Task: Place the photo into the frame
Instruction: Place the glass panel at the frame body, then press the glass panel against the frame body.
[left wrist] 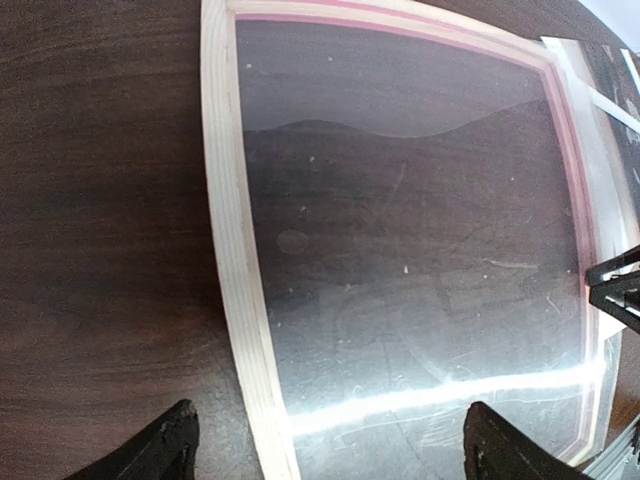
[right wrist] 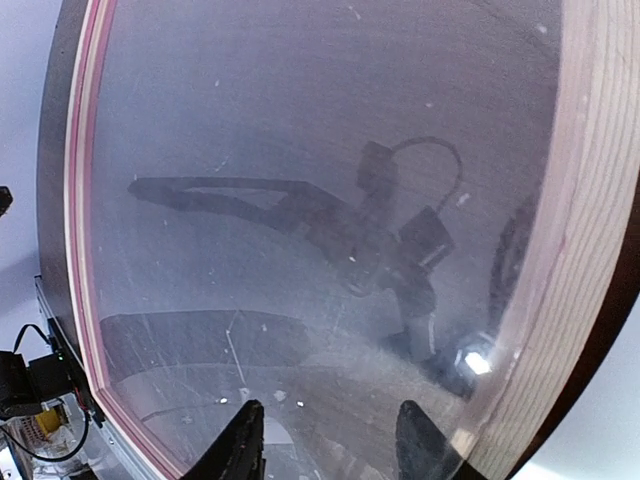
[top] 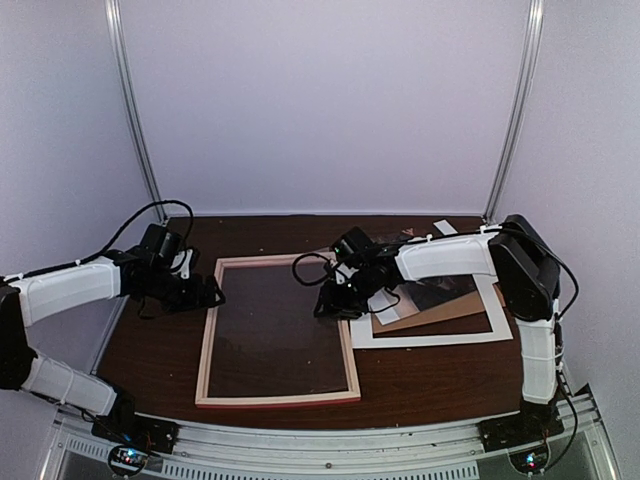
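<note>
Left gripper (left wrist: 330,455) hangs with fingers spread wide across the left wooden bar of the frame (top: 277,398), holding nothing. The right gripper (right wrist: 330,445), partly parted and also empty, hangs just inside the right bar. The frame lies flat, pale back up, with a clear sheet (left wrist: 400,250) in it and bare table (top: 160,350) along its left side. The photo (top: 440,338) lies outside to the right, under the right arm, partly on top of a brown board (top: 440,310).

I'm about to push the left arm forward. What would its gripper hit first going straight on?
Probably the frame: its left bar lies just ahead, between the left gripper's open fingers. Height above it is unclear.
</note>
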Available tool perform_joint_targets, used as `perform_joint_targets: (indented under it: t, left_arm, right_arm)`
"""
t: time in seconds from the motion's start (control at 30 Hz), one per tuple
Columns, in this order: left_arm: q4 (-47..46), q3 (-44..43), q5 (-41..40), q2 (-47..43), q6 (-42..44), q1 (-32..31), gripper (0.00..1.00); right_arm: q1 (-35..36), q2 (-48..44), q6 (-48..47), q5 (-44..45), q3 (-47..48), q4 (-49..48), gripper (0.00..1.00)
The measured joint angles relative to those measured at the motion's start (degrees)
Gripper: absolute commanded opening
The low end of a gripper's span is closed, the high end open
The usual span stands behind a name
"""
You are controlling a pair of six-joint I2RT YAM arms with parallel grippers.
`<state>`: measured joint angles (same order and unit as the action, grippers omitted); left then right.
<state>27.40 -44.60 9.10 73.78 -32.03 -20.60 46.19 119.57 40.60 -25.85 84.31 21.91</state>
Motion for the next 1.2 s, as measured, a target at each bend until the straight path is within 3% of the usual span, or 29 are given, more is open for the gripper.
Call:
perform_joint_targets:
  t: [0.33, 0.9, 1.2]
  left_arm:
    - [-4.96, 0.04, 2.16, 0.09, 0.02, -3.72, 0.97]
    - [-10.93, -4.04, 1.97, 13.29, -0.70, -15.63, 0.97]
    - [-11.15, -4.72, 0.63, 14.91, -0.87, -17.11, 0.97]
  right_arm:
    - [0.00, -0.96, -2.97, 3.82, 0.72, 4.26, 0.45]
    - [-0.42, -4.85, -6.62, 10.75, 0.90, 8.15, 0.47]
    - [-0.61, -4.11, -8.11, 12.44, 2.99, 9.60, 0.48]
